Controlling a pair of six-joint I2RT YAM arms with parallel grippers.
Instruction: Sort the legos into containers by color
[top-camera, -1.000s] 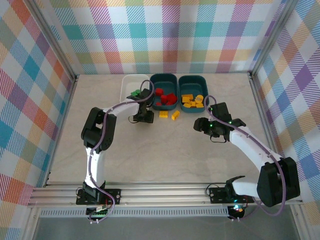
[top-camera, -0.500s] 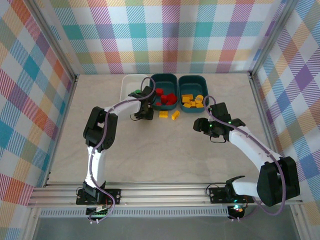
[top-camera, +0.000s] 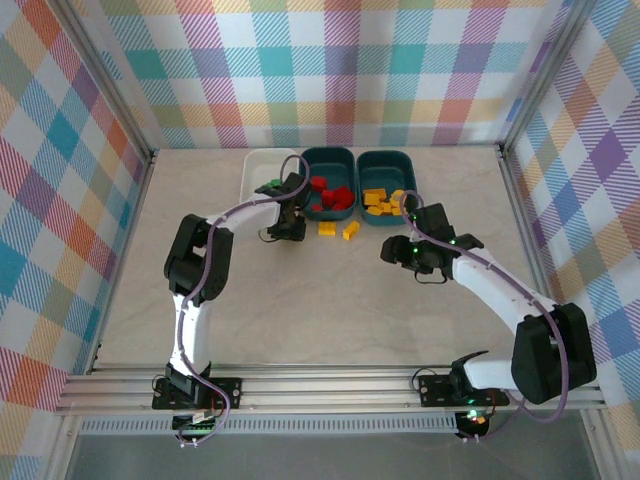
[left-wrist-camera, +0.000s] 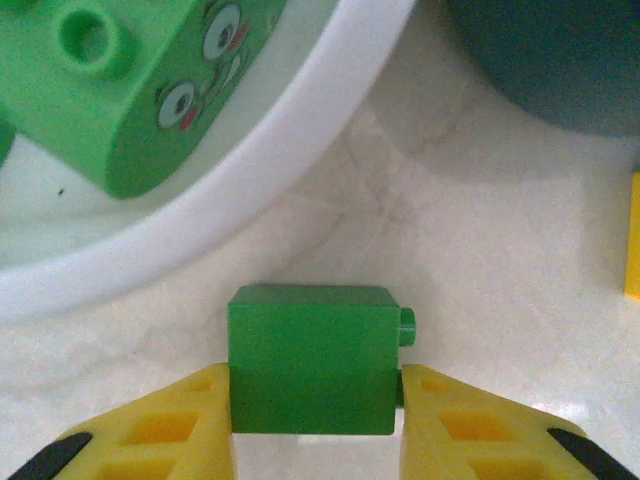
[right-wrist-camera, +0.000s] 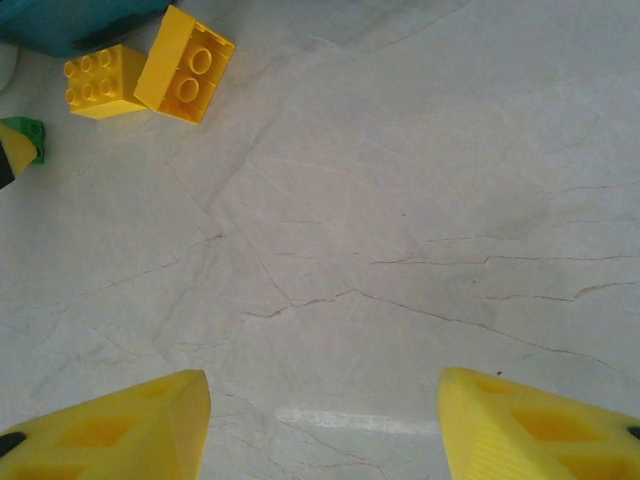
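pale marble-look tabletop (top-camera: 300, 310): under both pincers.
white shallow plastic tub (left-wrist-camera: 250, 200): just ahead of the left pincer (left-wrist-camera: 317, 400); holds a green plastic brick with a printed face (left-wrist-camera: 110, 90).
two dark teal plastic tubs (top-camera: 330, 156) (top-camera: 385, 156): ahead and right of the left pincer; red bricks in one, yellow in the other.
left pincer: pinching a small green square plastic brick (left-wrist-camera: 312, 370), just short of the white rim.
right pincer (right-wrist-camera: 320, 400): fingers spread over bare tabletop.
two yellow studded plastic bricks (right-wrist-camera: 186, 66) (right-wrist-camera: 102, 81): side by side, ahead and left of the right pincer.

Between the left pincer's (left-wrist-camera: 315, 400) yellow fingers (left-wrist-camera: 170, 430) is a plain green brick (left-wrist-camera: 312, 372). Beyond it, a white tub (left-wrist-camera: 300, 150) holds a face-printed green brick (left-wrist-camera: 130, 90). Ahead-left of the right pincer's (right-wrist-camera: 322, 385) yellow fingers (right-wrist-camera: 120, 420), a golden-yellow brick (right-wrist-camera: 185, 65) and a lemon-yellow brick (right-wrist-camera: 103, 82) lie on the cream, grey-veined bench (right-wrist-camera: 400, 200).
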